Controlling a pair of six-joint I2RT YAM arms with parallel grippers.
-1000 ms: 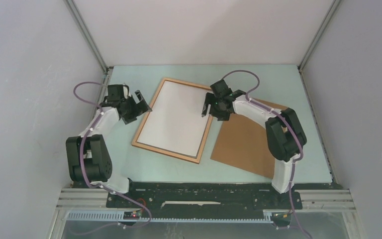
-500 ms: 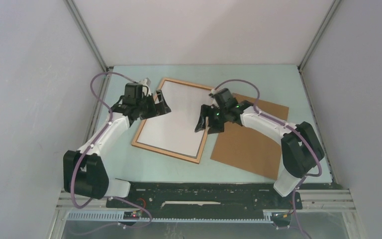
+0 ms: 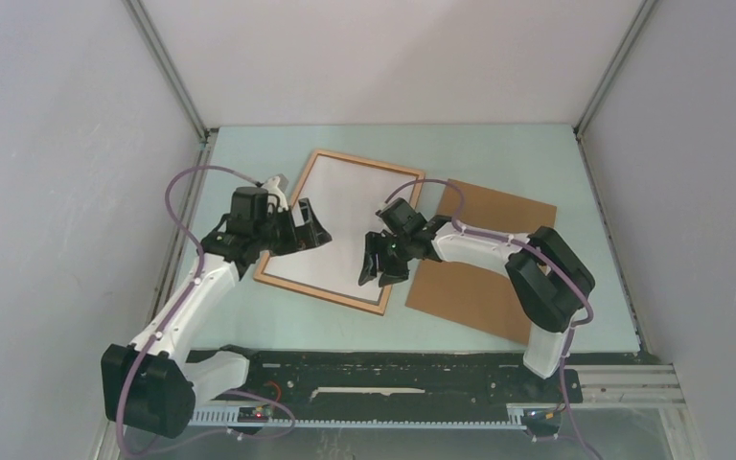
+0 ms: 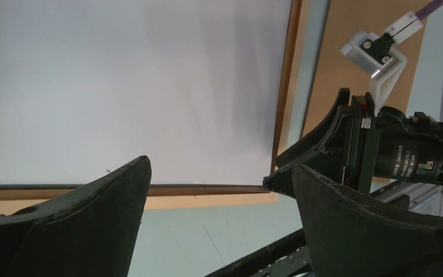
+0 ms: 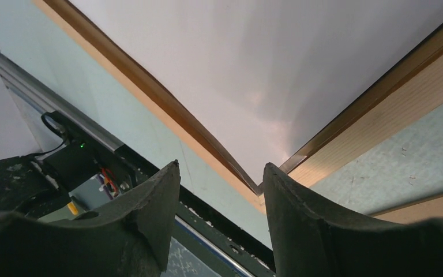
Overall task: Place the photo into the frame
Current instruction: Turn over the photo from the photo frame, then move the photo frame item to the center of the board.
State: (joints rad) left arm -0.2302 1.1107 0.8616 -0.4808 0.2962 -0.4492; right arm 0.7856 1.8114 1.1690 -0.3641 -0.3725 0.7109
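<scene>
The frame [image 3: 319, 295] is a thin light-brown wooden rectangle lying flat mid-table. A plain white sheet [image 3: 345, 216] lies inside it; no printed picture side shows, so I cannot tell if it is the photo. My left gripper [image 3: 309, 230] is open and empty over the frame's left part. In the left wrist view [image 4: 220, 164] the white sheet [image 4: 132, 86] and the frame's near rail [image 4: 150, 199] show between its fingers. My right gripper [image 3: 376, 271] is open and empty over the frame's near right corner [image 5: 346, 156]; it also shows in its wrist view [image 5: 222, 167].
A plain brown backing board [image 3: 484, 273] lies flat right of the frame, under the right arm. The black base rail [image 3: 393, 369] runs along the near table edge. Grey walls enclose the table on three sides.
My left gripper has moved right and nearer, from beside the frame's left edge to over it. My right gripper has moved nearer and left, to the frame's near right corner.
</scene>
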